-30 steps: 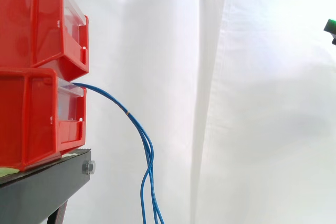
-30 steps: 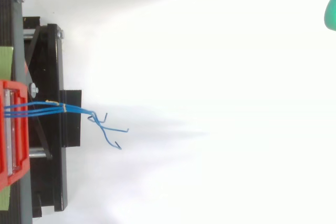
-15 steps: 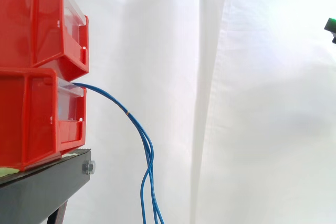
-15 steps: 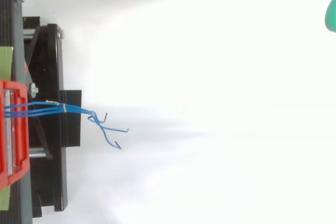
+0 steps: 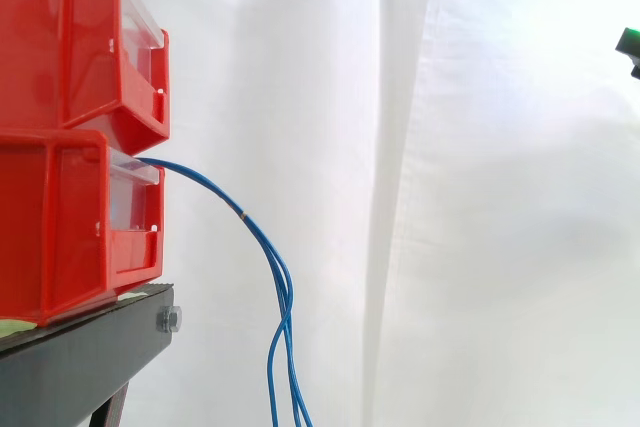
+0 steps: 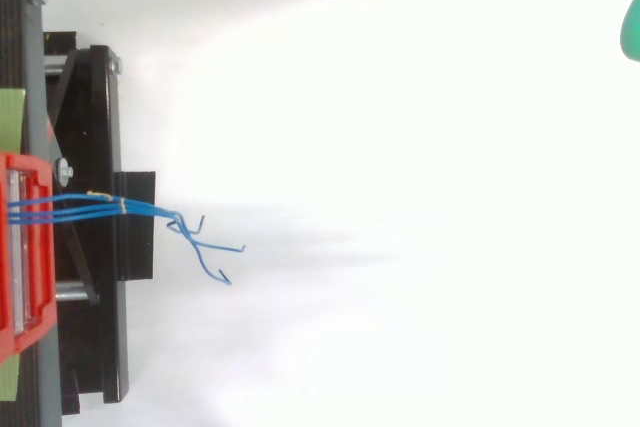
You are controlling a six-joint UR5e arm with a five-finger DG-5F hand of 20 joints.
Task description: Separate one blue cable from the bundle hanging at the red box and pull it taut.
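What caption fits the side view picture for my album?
Blue cables droop from the lower red bin; the hand hovers far off at the right edge.

Hand sat at the far right edge in the side view, in the upper part of the frame. What was in frame was a small green-glowing pad with a dark bit of the hand's body just below it, cut off by the edge. In the top view the hand was again at the right edge, high up, as a rounded green-glowing patch, also cut by the edge. Too little was in frame to tell its pose, or whether it was spread or closed. The visible part hung in free space and touched nothing.
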